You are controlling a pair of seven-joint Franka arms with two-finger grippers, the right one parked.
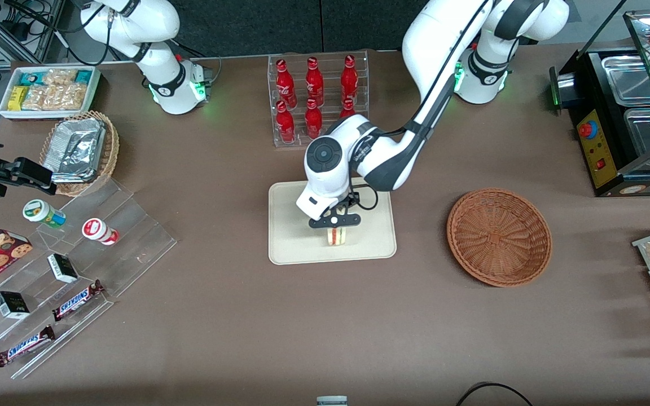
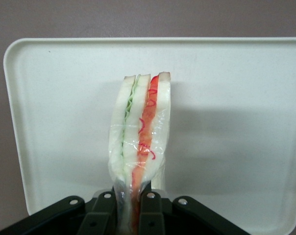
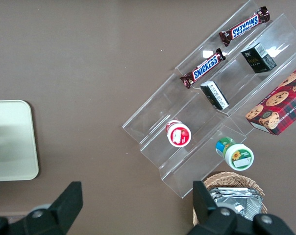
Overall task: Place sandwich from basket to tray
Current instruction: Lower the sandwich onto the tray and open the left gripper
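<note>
I see my gripper [image 1: 336, 221] over the tray [image 1: 288, 248], fingers [image 2: 150, 205] pinching the wrapped sandwich [image 2: 140, 127] upright above it; the wicker basket [image 1: 499, 237] sits apart toward the working arm's end.

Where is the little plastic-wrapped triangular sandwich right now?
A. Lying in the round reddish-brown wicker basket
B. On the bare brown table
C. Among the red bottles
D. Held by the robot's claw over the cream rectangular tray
D: the gripper is shut on the sandwich over the cream rectangular tray; the reddish-brown wicker basket holds nothing.
</note>
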